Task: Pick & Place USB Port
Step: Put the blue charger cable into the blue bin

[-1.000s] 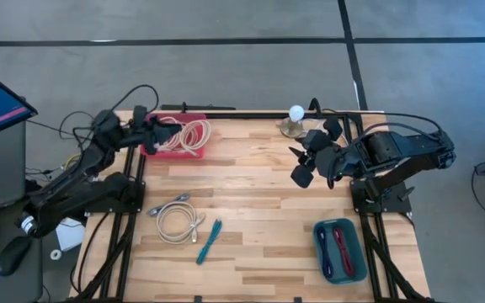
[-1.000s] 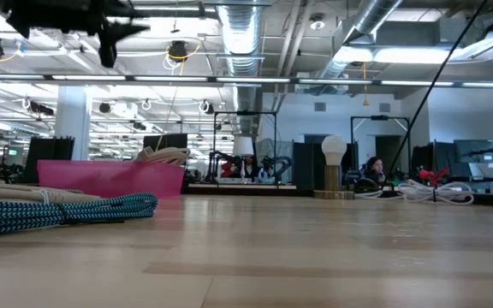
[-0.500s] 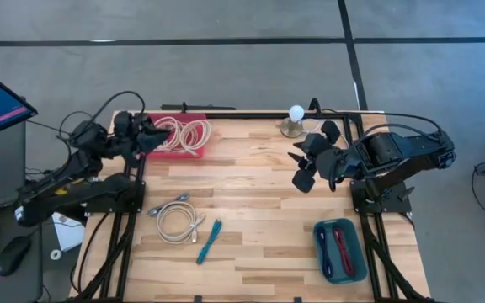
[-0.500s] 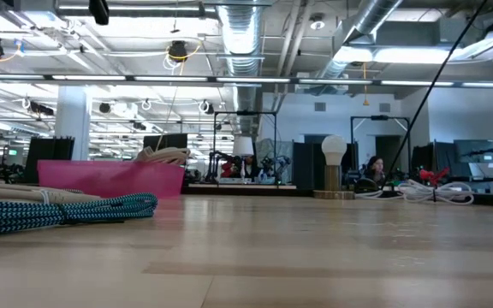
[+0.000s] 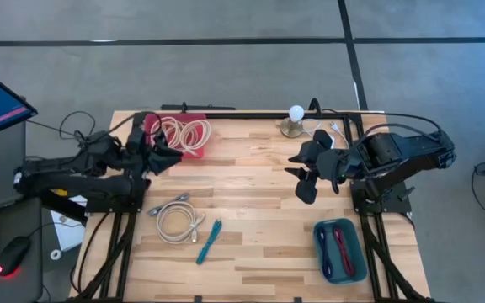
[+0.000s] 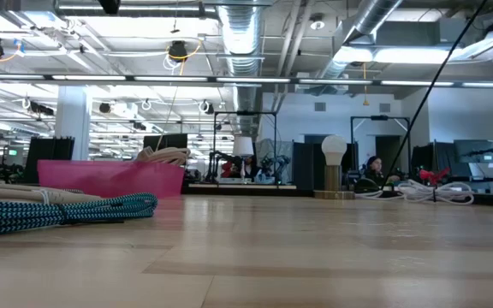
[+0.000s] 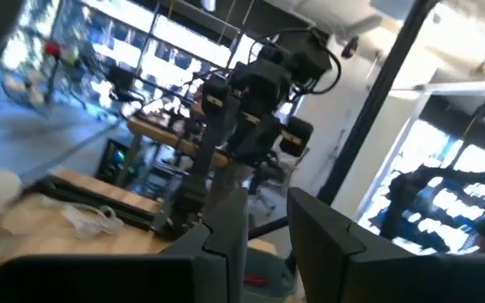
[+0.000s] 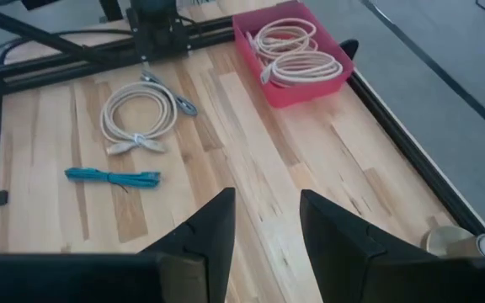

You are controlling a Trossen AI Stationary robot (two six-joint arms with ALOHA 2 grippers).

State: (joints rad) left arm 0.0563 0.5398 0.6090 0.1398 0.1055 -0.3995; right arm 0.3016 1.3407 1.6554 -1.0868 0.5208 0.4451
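White cable coil (image 5: 178, 220) near table's left edge (image 5: 138, 236).

A table (image 5: 259, 210) of pale, matt wooden planks with visible grain carries a smooth pink plastic bin (image 5: 194, 151) holding glossy cream cables (image 5: 183, 133), a loose cream cable coil (image 5: 177, 220) with metal plugs, a braided, cloth-like teal cable (image 5: 209, 241) and a smooth teal plastic tray (image 5: 320, 251), all framed by black matt metal rails (image 5: 251, 114).
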